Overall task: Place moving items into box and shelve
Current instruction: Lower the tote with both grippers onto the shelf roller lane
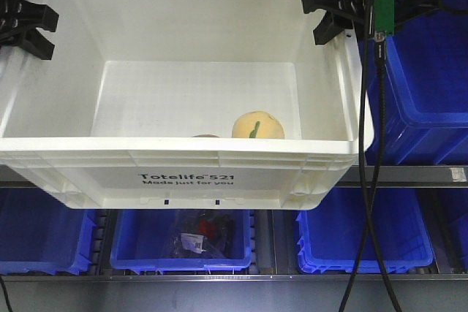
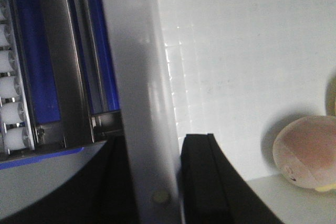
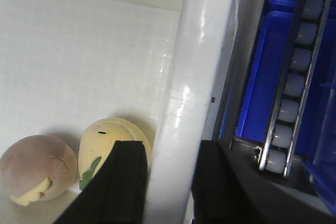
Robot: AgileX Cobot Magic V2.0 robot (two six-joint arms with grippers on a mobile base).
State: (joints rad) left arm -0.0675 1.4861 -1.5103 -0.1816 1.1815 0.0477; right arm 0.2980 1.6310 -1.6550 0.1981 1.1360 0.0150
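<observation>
The white box point(image 1: 183, 158) fills most of the front view, held up between the two grippers in front of shelving with blue bins point(image 1: 424, 63). The left gripper point(image 1: 25, 27) sits at the upper left of that frame on the box's left rim, and the right gripper point(image 1: 336, 12) sits at the upper right on the right rim. In the left wrist view the left gripper point(image 2: 152, 182) has one black finger on each side of the box wall point(image 2: 136, 103), closed against it. The right wrist view shows the same: the right gripper point(image 3: 170, 182) is clamped on the white rim point(image 3: 194, 77), one finger inside, one outside.

Both balls lie on the box floor against its near wall, low in the front view and well below both grippers. The yellow-orange ball point(image 1: 257, 126) is right of centre; the pinkish ball point(image 1: 207, 136) beside it is almost wholly hidden by the near rim, only a thin sliver showing. In the right wrist view the yellow ball point(image 3: 107, 145) lies just beside the inner finger, partly covered by it, and the pinkish ball point(image 3: 34, 166) touches its left side. In the left wrist view the pinkish ball point(image 2: 307, 150) is at the right edge, apart from the gripper.

The box is white plastic with a ribbed rim and black print reading "Totelife 521". The yellow ball carries a green mark; the pinkish one has a cream patch. A clear bag of dark parts point(image 1: 199, 235) lies in a blue bin below the box, blurred.
</observation>
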